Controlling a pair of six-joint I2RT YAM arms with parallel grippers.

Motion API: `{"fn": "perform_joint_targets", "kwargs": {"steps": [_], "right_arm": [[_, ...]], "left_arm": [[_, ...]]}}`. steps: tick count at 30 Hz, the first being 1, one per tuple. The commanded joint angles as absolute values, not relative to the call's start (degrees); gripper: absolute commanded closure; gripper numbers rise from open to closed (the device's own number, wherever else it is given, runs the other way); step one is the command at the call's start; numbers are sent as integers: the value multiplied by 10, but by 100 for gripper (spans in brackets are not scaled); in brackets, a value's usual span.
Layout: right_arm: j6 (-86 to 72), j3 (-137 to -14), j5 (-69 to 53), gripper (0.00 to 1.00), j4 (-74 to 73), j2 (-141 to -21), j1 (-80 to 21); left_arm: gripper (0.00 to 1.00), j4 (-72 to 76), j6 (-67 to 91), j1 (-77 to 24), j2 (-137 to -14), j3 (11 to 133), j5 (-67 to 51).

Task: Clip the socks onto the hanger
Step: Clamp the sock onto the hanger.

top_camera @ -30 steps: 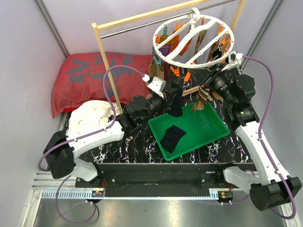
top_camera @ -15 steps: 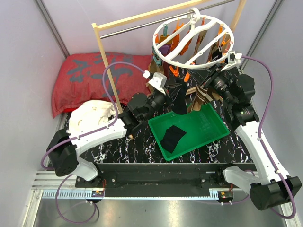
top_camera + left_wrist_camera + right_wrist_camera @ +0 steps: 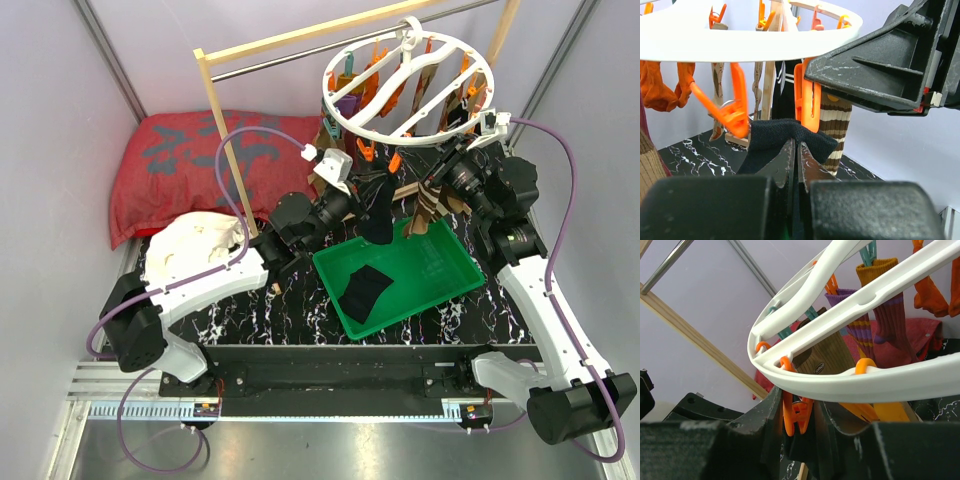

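Note:
The white ring hanger point(image 3: 338, 108) hangs from the rod at the back, with several socks clipped to it. My left gripper point(image 3: 362, 202) is shut on a black sock point(image 3: 774, 138) and holds its top edge just under the ring point(image 3: 740, 44), touching an orange clip point(image 3: 808, 100). A brown-and-cream striped sock point(image 3: 836, 125) hangs right behind. My right gripper point(image 3: 800, 410) is shut on that orange clip point(image 3: 796, 416) below the ring's rim point(image 3: 855, 385), one finger on each side. A second black sock point(image 3: 363, 290) lies in the green tray point(image 3: 452, 282).
A pale wooden frame point(image 3: 222, 130) with a metal rod carries the hanger. The red patterned pillow point(image 3: 180, 168) and a white cloth point(image 3: 195, 246) lie at the left. A brown sock point(image 3: 822, 357) and a purple-and-orange one point(image 3: 890, 315) hang close above my right gripper.
My left gripper has lifted the black sock up and to the right, from over the tray's back edge to the orange clip. The right arm and the hanger have stayed put.

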State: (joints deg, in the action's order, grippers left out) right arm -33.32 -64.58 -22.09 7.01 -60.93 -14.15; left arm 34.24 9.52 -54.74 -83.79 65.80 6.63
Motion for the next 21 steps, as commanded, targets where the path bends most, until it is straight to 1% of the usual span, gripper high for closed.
{"fn": "perform_joint_targets", "kwargs": {"steps": [1,16,17,19,20,21], "right_arm": [[-333,-648,-236,100,66,-609,-142],[-327,-644,-236,100,63,-608,-141],[-327,-644,-236,98,62,-609,-141],[-326,-645,-237,88,63,-608,-142],[-327,-645,-237,75,63,-607,-142],[-326,-645,-237,70,64,-607,-142]], "left_arm": [[100,374,90,-545,-845,696,56],[100,366,81,-545,-844,714,50],[100,367,82,-545,-845,713,50],[100,366,83,-545,-847,715,50],[100,366,83,-545,-849,715,49],[100,365,82,-545,-849,715,48]]}}
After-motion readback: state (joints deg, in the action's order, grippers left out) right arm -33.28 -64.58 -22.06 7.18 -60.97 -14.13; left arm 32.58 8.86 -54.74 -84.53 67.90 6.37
